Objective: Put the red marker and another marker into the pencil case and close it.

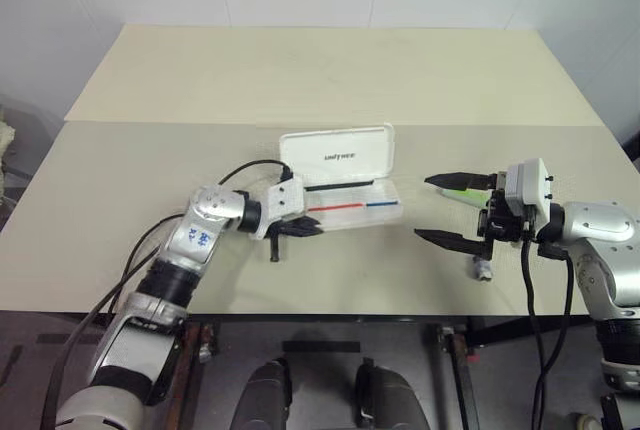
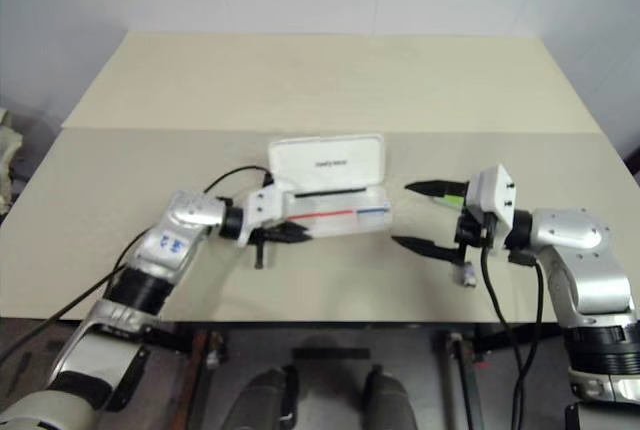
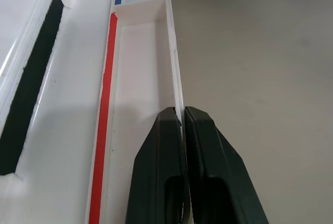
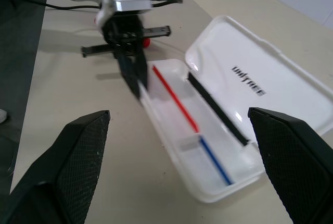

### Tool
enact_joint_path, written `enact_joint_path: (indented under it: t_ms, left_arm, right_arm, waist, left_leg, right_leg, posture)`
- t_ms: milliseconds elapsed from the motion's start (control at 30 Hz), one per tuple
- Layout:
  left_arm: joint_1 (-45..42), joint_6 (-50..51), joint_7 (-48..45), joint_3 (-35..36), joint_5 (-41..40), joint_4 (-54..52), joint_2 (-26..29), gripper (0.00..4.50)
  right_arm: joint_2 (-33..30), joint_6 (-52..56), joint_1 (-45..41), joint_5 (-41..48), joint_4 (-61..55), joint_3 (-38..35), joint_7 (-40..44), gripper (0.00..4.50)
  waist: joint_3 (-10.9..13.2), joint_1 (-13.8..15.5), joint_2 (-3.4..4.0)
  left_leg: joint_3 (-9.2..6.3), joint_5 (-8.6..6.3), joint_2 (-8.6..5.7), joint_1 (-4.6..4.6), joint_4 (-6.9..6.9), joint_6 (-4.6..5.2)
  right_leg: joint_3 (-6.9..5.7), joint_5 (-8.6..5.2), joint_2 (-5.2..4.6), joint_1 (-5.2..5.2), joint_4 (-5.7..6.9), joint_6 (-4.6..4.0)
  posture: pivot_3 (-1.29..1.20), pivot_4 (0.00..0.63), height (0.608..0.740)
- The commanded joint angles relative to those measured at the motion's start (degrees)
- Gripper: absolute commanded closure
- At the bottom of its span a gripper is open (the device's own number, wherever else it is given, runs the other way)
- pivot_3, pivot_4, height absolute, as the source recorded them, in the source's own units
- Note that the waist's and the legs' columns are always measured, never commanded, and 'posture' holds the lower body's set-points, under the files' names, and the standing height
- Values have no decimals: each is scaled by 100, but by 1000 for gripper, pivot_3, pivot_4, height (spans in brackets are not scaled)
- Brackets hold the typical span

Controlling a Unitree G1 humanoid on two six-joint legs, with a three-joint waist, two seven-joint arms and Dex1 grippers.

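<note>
The white pencil case (image 1: 352, 202) lies open in the middle of the table, its lid (image 1: 336, 154) standing up behind the tray. A red-and-blue stripe runs along the tray. My left gripper (image 1: 318, 230) is shut on the tray's front wall (image 3: 174, 78) at its left end. To the right of the case, my right gripper (image 1: 420, 207) stands open above the table and holds nothing. The green marker (image 1: 462, 193) shows between its fingers, close to the far one. A small red spot (image 4: 147, 41) shows beside the left gripper; I cannot tell whether it is the red marker.
A small grey stubby cylinder (image 1: 482, 269) lies near the table's front edge, under the right wrist. A black strip (image 4: 216, 110) runs along the case's hinge. A black cable (image 1: 245, 168) loops from the left wrist.
</note>
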Motion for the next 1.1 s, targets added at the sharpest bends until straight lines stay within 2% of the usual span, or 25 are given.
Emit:
enact_joint_path:
  t_ms: [33, 200, 367, 400, 533, 700, 933, 1100]
  left_arm:
    - [323, -157, -181, -1, -99, -558, 289, 4492]
    - [405, -587, -103, -104, 96, -386, 426, 4492]
    - [274, -421, 102, 21, -189, -365, 17, 4492]
    - [277, -395, 85, 28, -230, -400, -25, 3926]
    - [420, -174, -32, 85, -450, -691, -63, 2747]
    - [653, -288, 8, 262, -709, -988, -11, 1035]
    - [1088, -183, 141, 557, -1032, -1499, 108, 1035]
    - [1634, -195, 481, 1142, -1377, -2110, 278, 1035]
  right_arm:
    - [58, -12, -52, 72, -166, -29, -5, 0]
    - [151, 45, -47, 78, -239, 5, -38, 0]
    - [210, 111, -39, 95, -287, 33, -59, 0]
    - [217, 117, -55, 89, -271, 35, -53, 0]
    - [255, 116, -118, 74, -216, 89, -46, 0]
    - [318, 97, -226, 45, -93, 168, 5, 0]
    - [406, 78, -329, 15, 40, 267, 86, 0]
    - [481, 60, -402, 9, 121, 364, 118, 0]
  waist:
    - [0, 0, 0]
    - [0, 5, 0]
    - [0, 43, 1]
    - [0, 46, 1]
    - [0, 15, 1]
    - [0, -4, 1]
    - [0, 1, 1]
    - [0, -3, 1]
  left_leg:
    - [0, -1, 2, 1, 0, 1]
    - [0, -15, 11, 2, 2, 21]
    - [0, -16, 12, 2, 7, 21]
    - [0, -17, 12, 1, 11, 23]
    - [1, -19, 12, 0, 15, 25]
    - [13, -19, 29, 1, 13, 18]
    - [34, -19, 45, 1, 14, 13]
    - [40, -21, 51, 1, 13, 12]
  right_leg:
    - [1, 0, 1, 0, 2, -1]
    - [1, 1, 7, 0, 3, -5]
    - [2, 2, 9, 1, 5, -6]
    - [1, 2, 9, 1, 6, -6]
    - [3, 2, 10, 1, 7, -5]
    - [13, 3, 25, -10, 15, -8]
    - [29, 6, 39, -27, 24, -19]
    - [36, 8, 41, -32, 23, -21]
  posture:
    - [0, 150, 740]
    - [0, 150, 740]
    - [0, 150, 740]
    - [0, 150, 740]
    - [0, 150, 740]
    - [0, 150, 740]
    - [0, 150, 740]
    - [0, 150, 740]
